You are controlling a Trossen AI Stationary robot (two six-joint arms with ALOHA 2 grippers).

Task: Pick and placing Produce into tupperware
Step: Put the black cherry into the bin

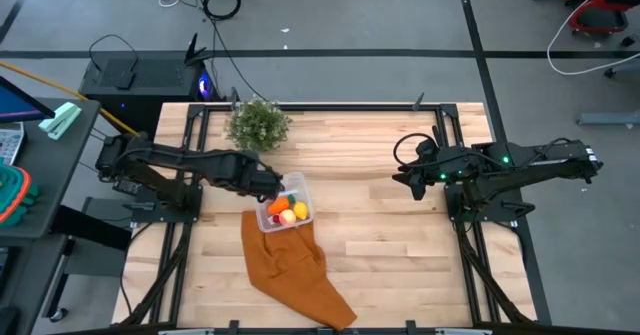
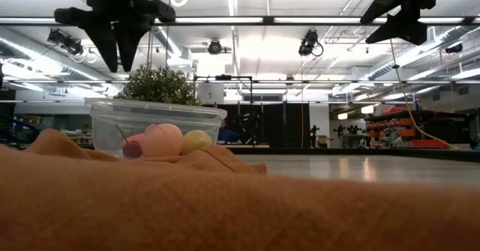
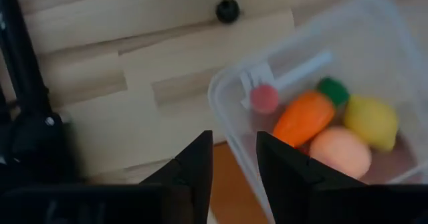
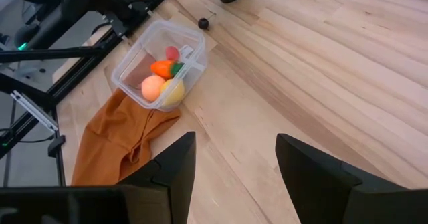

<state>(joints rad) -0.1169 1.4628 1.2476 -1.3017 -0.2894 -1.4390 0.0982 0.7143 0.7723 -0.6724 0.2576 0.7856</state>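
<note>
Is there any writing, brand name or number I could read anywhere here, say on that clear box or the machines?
None can be read.
White label on the tupperware: no print can be made out.
Screen at the table's far left: too small to read.
Both arms: no legible markings.

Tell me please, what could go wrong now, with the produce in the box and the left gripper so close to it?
1. The left gripper sits empty right at the rim of the tupperware; moving off sideways, a finger might catch the wall and drag or tip the box.
2. One edge of the tupperware touches the orange cloth. A nudge could slide it, and the carrot, lemon and orange ball might roll out.
</note>
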